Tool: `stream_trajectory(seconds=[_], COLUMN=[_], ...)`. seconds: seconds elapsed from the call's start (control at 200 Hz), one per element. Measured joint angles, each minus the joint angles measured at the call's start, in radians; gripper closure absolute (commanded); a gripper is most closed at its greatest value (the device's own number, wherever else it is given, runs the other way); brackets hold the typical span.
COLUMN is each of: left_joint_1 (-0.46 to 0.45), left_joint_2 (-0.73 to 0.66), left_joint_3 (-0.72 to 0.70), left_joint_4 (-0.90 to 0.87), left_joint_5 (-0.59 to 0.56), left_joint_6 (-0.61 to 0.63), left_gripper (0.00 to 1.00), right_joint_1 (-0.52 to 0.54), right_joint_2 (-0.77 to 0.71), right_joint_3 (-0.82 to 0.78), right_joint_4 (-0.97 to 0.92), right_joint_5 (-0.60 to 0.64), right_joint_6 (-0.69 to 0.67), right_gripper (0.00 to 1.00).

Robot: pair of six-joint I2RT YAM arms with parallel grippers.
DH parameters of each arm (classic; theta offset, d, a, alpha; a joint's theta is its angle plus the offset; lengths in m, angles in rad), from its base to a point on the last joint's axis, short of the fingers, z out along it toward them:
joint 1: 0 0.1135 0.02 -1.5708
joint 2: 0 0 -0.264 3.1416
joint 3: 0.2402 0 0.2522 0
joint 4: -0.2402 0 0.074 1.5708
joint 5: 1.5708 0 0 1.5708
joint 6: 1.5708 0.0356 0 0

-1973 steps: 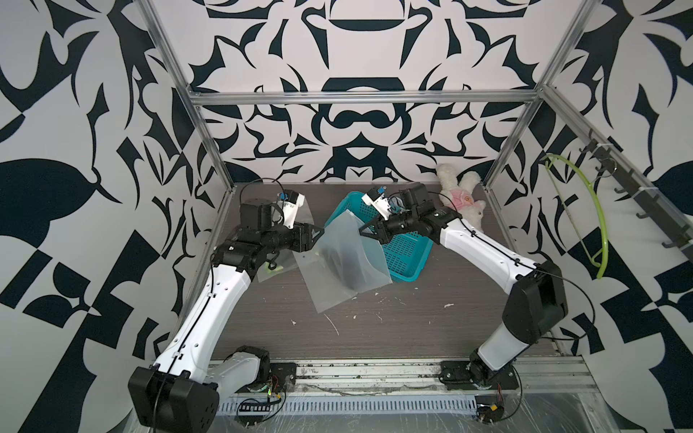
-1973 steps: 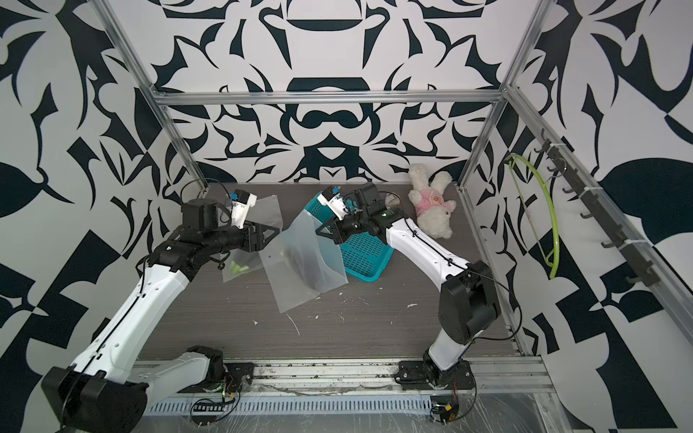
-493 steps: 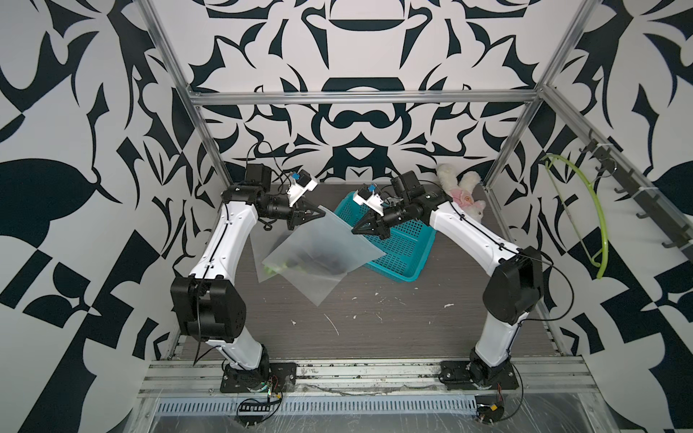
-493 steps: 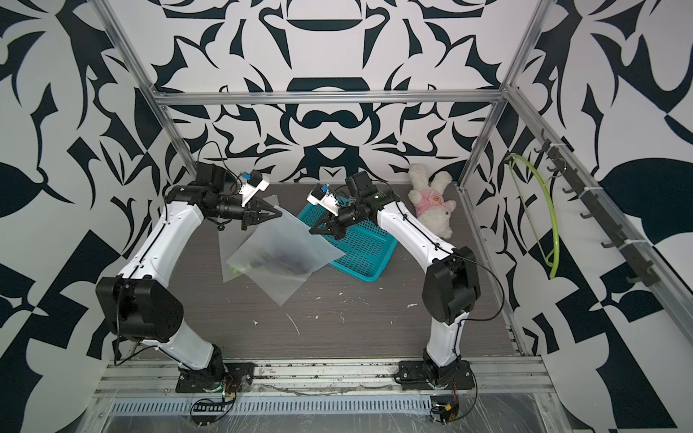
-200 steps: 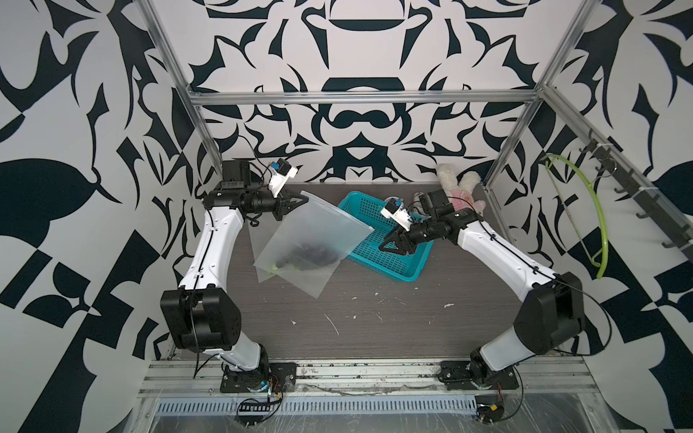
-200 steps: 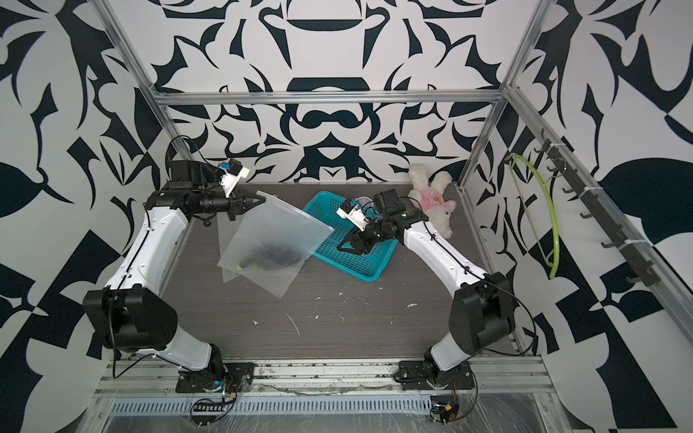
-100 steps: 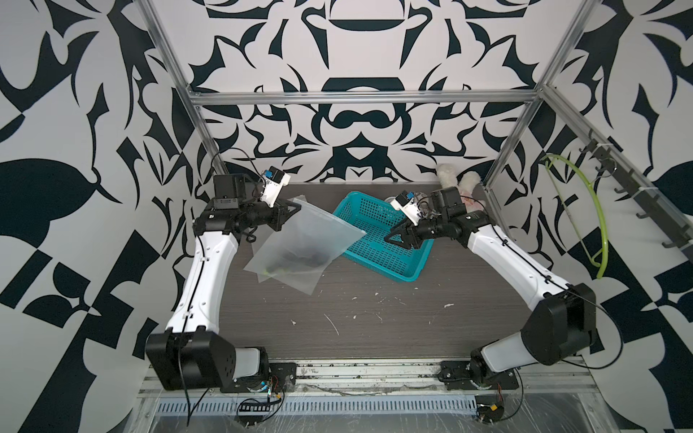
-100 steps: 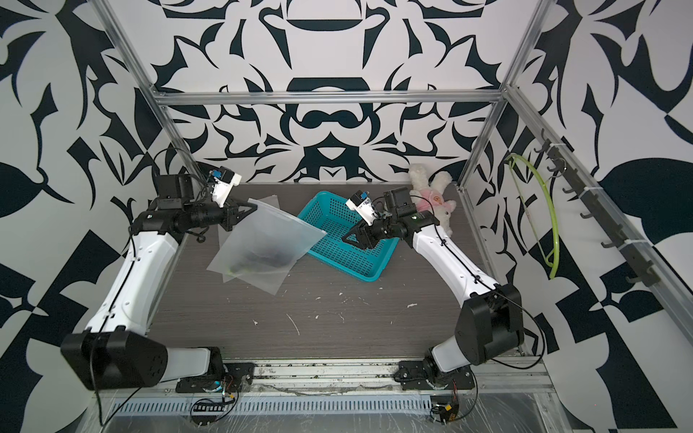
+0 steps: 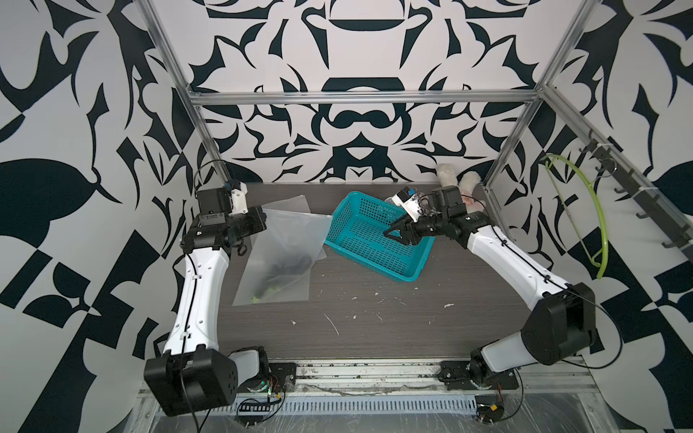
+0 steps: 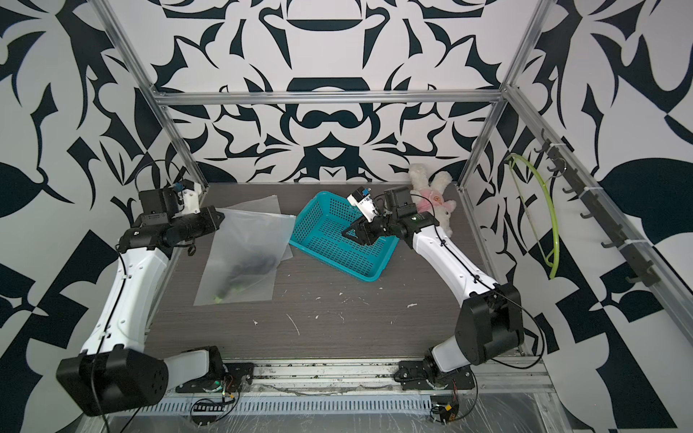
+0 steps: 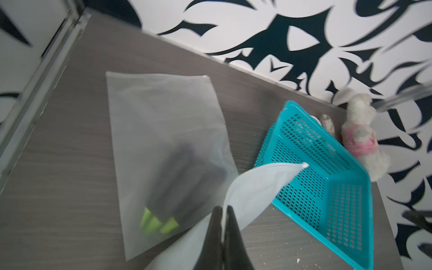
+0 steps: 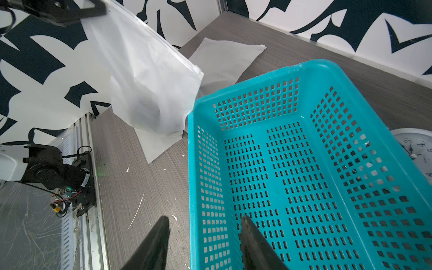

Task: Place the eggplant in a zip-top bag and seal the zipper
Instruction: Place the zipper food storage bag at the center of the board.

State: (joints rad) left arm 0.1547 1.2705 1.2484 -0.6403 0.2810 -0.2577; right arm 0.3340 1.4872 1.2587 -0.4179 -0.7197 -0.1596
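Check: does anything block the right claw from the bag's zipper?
Nothing visible does. The right claw hangs open above the basket; the bag, its corner pinched by the left claw, is raised beyond the basket's corner.

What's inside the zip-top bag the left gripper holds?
A dark eggplant with a green stem end, dim through the frosted bag. Its underside and anything beneath it are covered.

**A:** what's with the walls (image 9: 356,123)? black and white swirly blobs everywhere lol

**B:** yeah, and the table (image 9: 375,330) is dark grey-brown woodgrain with white flecks. basket (image 9: 360,232) is bright teal, with a grid of little holes.

**A:** bag (image 9: 285,232) looks frosted, milky white. eggplant (image 9: 288,267) inside is a dark smudge, lime green at one end.

**B:** plush toy (image 10: 431,198) is cream with a pink outfit. arms (image 9: 202,285) are white, black joints.
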Motion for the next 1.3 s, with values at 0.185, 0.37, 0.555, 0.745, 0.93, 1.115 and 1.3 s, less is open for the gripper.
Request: stream_trajectory(seconds=[0.185,0.37,0.555,0.745,0.93,1.115,1.3], left_joint_1=[0.087,0.14,0.11,-0.022,-0.082,-0.077,-0.077], left_joint_2=[0.076,0.24,0.343,0.343,0.335,0.335,0.318], left_joint_3=[-0.076,-0.041,-0.076,-0.095,-0.133,-0.15,-0.15], left_joint_4=[-0.03,-0.111,-0.152,-0.196,-0.22,-0.223,-0.209], left_joint_5=[-0.06,-0.077,-0.087,-0.126,-0.171,-0.172,-0.174], left_joint_6=[-0.079,-0.082,-0.05,0.034,0.052,0.05,0.059], left_gripper=[1.0,1.0,1.0,1.0,1.0,0.9,0.33], right_joint_1=[0.0,0.0,0.0,0.0,0.0,0.0,0.0], right_joint_2=[0.018,0.058,0.072,0.072,0.072,0.072,0.065], right_joint_3=[-0.001,-0.002,-0.007,-0.007,-0.011,-0.021,-0.039], right_joint_4=[0.022,0.041,0.043,0.05,0.053,0.056,0.06], right_joint_5=[0.008,0.014,0.022,0.022,0.022,0.029,0.084], right_joint_6=[0.015,0.03,0.037,0.047,0.053,0.057,0.063], right_gripper=[0.5,0.5,0.51,0.51,0.51,0.49,0.45])
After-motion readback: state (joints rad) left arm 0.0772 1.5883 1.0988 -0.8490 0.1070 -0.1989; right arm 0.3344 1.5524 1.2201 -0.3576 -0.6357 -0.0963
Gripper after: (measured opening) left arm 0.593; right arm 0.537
